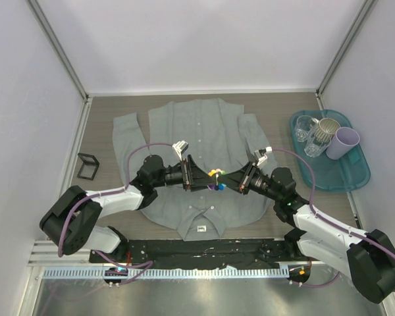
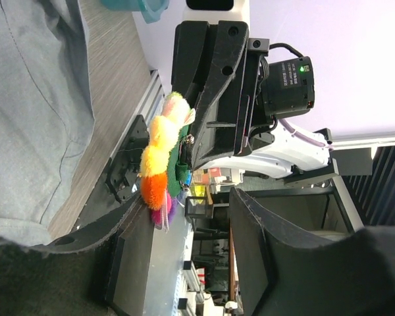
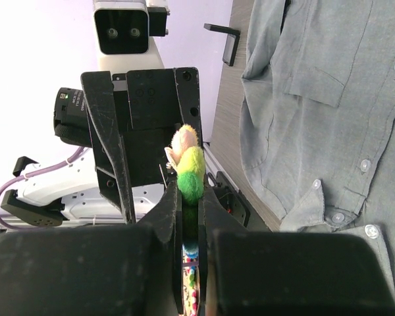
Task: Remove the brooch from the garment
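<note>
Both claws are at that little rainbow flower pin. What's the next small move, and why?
Probably the left claw should move in a little and close on the pin. It stands open beside the pin, while the right claw is shut on it, and the pin seems to hang free above the shirt. Closing would let the left claw take it from the right.

A grey-brown wood-grain table (image 1: pixel 276 108) carries three things. At its centre a large grey long-sleeved button-up shirt (image 1: pixel 184 131) lies flat, with the collar and small white label toward 6 o'clock and the hem toward 12. At about 2 o'clock, just beside the shirt's sleeve, sits a translucent teal plastic tray (image 1: pixel 339 174). At 9 o'clock, apart from the shirt, is a small black square frame (image 1: pixel 87 166).
</note>
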`<state>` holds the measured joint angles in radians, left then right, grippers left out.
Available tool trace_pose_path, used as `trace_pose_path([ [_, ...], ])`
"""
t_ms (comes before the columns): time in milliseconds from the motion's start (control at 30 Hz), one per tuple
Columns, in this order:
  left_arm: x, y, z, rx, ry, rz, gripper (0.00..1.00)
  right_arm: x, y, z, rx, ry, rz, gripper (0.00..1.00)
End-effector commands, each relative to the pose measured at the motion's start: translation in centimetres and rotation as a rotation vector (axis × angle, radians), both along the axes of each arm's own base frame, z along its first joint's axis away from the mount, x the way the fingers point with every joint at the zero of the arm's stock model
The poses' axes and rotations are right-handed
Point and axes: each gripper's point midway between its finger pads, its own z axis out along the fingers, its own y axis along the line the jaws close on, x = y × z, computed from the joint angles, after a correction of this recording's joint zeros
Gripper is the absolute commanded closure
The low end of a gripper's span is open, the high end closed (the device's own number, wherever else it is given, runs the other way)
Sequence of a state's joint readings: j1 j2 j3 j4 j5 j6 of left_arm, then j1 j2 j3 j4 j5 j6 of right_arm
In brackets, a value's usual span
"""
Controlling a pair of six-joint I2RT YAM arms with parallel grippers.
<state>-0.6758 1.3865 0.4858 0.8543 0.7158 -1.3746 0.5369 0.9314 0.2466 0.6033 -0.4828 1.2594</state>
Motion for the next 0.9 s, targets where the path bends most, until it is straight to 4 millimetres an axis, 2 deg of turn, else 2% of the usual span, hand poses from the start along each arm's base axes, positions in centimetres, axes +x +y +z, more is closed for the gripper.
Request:
trace_pose_path([
  [0, 0.5, -0.7, 1.8, -0.03, -0.081, 0.008, 0.49, 0.1, 0.0, 1.8, 0.033, -0.058, -0.01, 0.99],
  [233, 0.9, -1.0, 1.5, -0.013, -0.062, 0.018, 0.55, 0.1, 0.1, 2.1, 0.019, -0.078, -0.006, 0.99],
  [467, 1.3, -1.5, 1.3, -0.005, -0.054, 0.025, 0.55, 0.1, 0.1, 2.0, -0.012, -0.091, -0.007, 0.99],
  [700, 1.3, -1.5, 1.0, 0.002, -0.048, 0.024, 0.65, 0.0, 0.1, 2.0, -0.015, -0.095, -0.005, 0.99],
  [867, 1.5, -1.6, 1.0, 0.002, -0.045, 0.028, 0.62, 0.1, 0.2, 2.1, -0.023, -0.101, -0.003, 0.99],
])
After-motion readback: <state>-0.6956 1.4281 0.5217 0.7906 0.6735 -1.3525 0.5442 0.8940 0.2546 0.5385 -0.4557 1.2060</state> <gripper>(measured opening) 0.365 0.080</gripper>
